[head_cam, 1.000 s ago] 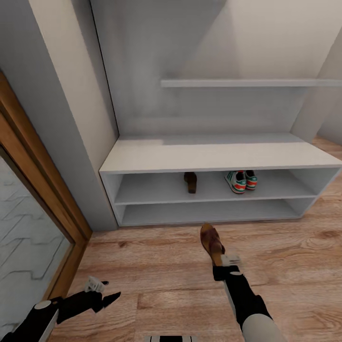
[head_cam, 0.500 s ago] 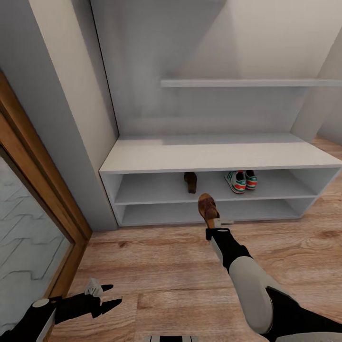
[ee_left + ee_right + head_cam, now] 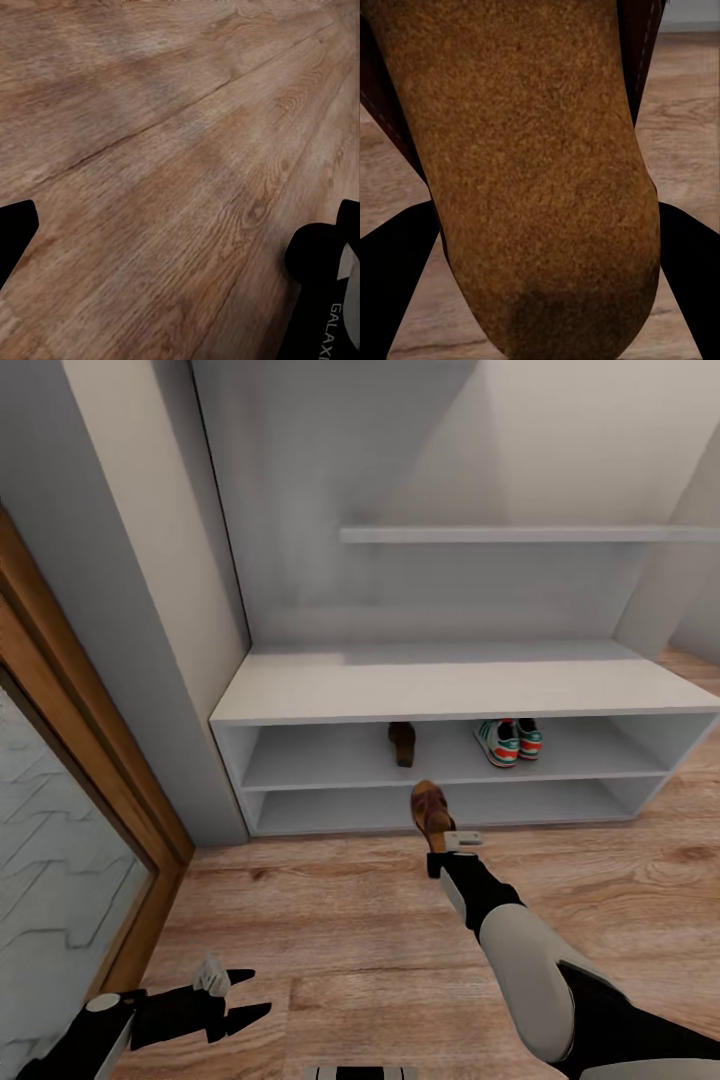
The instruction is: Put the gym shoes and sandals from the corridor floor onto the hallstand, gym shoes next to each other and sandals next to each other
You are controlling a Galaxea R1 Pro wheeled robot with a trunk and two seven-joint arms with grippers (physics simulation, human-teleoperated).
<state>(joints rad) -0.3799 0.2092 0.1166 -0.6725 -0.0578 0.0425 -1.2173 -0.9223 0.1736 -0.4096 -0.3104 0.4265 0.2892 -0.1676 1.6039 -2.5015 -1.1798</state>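
Corridor corner: light wood-plank corridor floor [image 3: 330,920], pale wall, wood-framed glass door [image 3: 60,830] at the left edge. Against the wall, the pale-grey hallstand [image 3: 460,690], with a bench top, two low open shelves beneath and one wall shelf [image 3: 530,534] above.

On the upper open shelf, one brown sandal [image 3: 402,743], long axis running front to back into the shelf. Further right on the same shelf, the two gym shoes [image 3: 507,741] side by side, touching or nearly so, green-striped, red-and-teal ends turned outward toward the room, long axes also front to back (slightly angled).

Right arm stretched forward, right tool [image 3: 441,838] closed on the second sandal [image 3: 431,807], gripped at its near end. Held off the floor in front of the lower shelf, below and just right of the shelved sandal, long axis pointing away from the robot toward the hallstand, far end tilted slightly left. In the right wrist view, tan footbed [image 3: 532,165] between the two dark fingers [image 3: 397,285], dark brown edge along its sides.

Left tool [image 3: 238,998] low at the near left, over bare planks, spread apart and holding nothing; in the left wrist view, dark fingertips [image 3: 15,232] at either edge with floor grain between.
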